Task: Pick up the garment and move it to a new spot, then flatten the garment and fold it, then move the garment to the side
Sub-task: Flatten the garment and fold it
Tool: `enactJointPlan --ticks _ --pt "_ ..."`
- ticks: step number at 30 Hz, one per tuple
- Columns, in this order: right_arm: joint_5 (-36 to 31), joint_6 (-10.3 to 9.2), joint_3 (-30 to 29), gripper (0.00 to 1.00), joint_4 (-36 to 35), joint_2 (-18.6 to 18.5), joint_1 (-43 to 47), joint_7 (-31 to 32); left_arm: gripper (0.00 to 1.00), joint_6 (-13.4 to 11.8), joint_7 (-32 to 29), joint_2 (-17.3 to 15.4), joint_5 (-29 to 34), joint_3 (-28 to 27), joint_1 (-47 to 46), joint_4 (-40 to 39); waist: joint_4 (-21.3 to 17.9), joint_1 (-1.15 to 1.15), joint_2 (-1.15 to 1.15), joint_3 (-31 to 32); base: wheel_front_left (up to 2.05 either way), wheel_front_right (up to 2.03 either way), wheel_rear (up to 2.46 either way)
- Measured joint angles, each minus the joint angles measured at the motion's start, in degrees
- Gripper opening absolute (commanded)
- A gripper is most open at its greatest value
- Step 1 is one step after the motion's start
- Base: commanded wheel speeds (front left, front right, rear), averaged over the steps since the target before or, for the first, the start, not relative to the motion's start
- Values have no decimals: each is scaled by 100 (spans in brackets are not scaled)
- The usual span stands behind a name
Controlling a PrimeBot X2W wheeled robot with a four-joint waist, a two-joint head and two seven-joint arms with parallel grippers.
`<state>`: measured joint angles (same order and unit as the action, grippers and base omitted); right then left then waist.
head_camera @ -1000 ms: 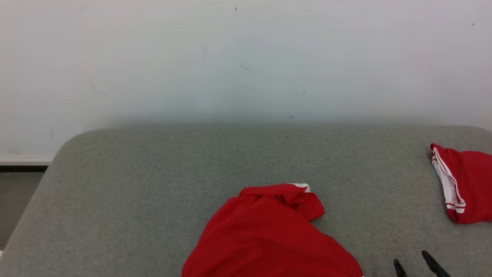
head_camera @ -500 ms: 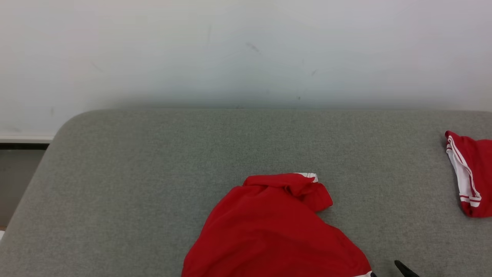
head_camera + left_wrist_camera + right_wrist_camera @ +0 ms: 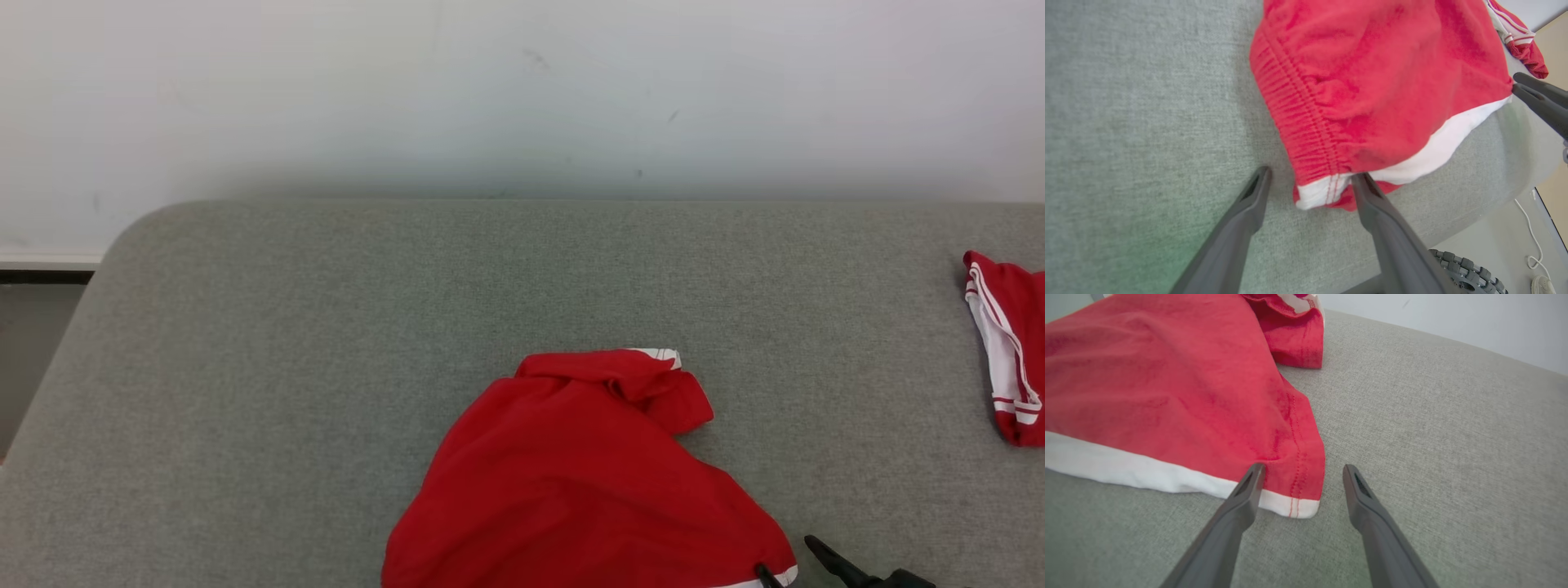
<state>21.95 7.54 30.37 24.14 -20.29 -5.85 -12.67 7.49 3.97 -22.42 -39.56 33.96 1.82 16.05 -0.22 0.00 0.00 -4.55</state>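
A crumpled red garment point(image 3: 571, 474) with a white hem band lies on the grey padded surface point(image 3: 286, 367), near its front edge. In the left wrist view my left gripper point(image 3: 1311, 173) is open, its fingers straddling the white-tipped corner of the gathered waistband point(image 3: 1306, 134). In the right wrist view my right gripper point(image 3: 1303, 468) is open too, with the garment's point(image 3: 1167, 396) white-banded hem corner point(image 3: 1298, 506) between its fingers. Its dark fingertips point(image 3: 808, 543) show beside the garment's right corner in the head view. Neither gripper holds the cloth.
A second red piece with white stripes point(image 3: 1008, 343) lies at the right edge of the surface. A white wall point(image 3: 522, 90) rises behind. The surface rounds off at the left point(image 3: 90, 269). Below its front edge are a wheel point(image 3: 1466, 273) and a cable point(image 3: 1529, 232) on the floor.
The head camera has shifted, so the whole picture sits higher. My right gripper has moved left, up to the garment's right hem corner. The garment has not moved.
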Motion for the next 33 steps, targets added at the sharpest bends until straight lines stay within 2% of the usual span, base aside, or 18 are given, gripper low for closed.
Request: enactJointPlan --ticks 13,32,33 --pt "345 0 512 100 492 69 -302 159 100 0 143 -102 -88 389 -280 5 73 0 0 -48 0 0 0" --pt "849 0 979 100 624 -33 -654 456 100 0 102 -197 -147 589 -421 -109 85 0 0 -137 0 0 0" --pt "872 0 1006 100 624 -40 -670 474 96 0 71 -197 -172 613 -433 -121 85 0 0 -151 0 0 0"
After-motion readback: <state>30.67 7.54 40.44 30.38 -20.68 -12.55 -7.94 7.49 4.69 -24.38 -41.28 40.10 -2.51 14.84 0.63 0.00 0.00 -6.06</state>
